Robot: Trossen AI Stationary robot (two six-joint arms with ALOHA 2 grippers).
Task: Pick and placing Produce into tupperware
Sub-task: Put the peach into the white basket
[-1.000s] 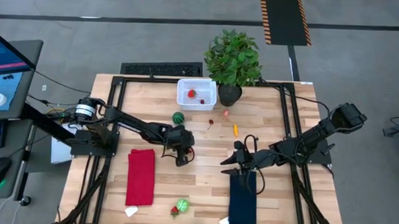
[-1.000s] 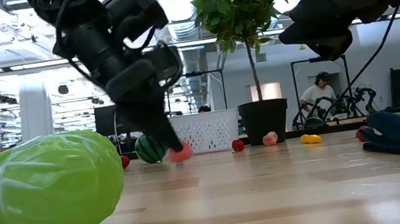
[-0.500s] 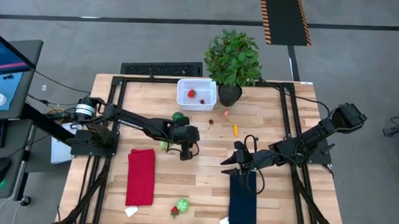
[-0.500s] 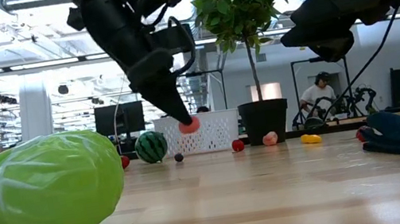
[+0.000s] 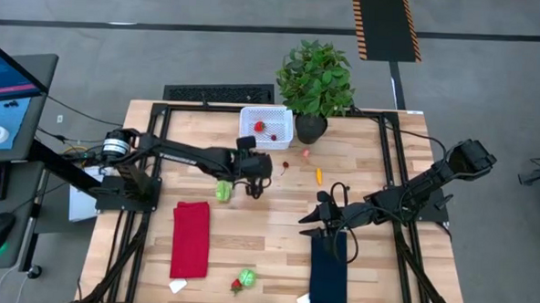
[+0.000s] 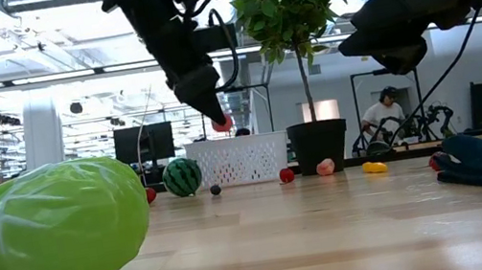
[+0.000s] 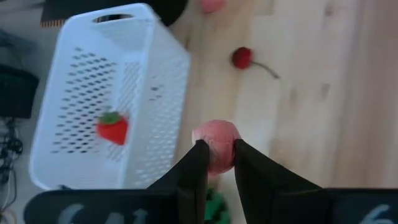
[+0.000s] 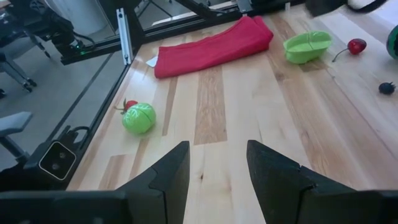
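Carrying: my left gripper [image 7: 215, 163] has its fingers clamped on a pink fruit [image 7: 215, 144], lifted off the surface [image 5: 275, 252] beside the white basket [image 5: 266, 127] near the far edge.
Room: basket open-topped, strawberry [image 7: 112, 127] inside; plant [image 5: 315, 79] crowds its right.
Waiting: right gripper [image 8: 214, 163], fingers apart, over the blue cloth [image 5: 329, 268].

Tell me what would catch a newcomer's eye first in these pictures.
Probably the left gripper, raised above the table beside the white basket and pinching a small pink fruit; a strawberry already lies in the basket. In the low view a big green cabbage fills the foreground. The right gripper waits open over the blue cloth.
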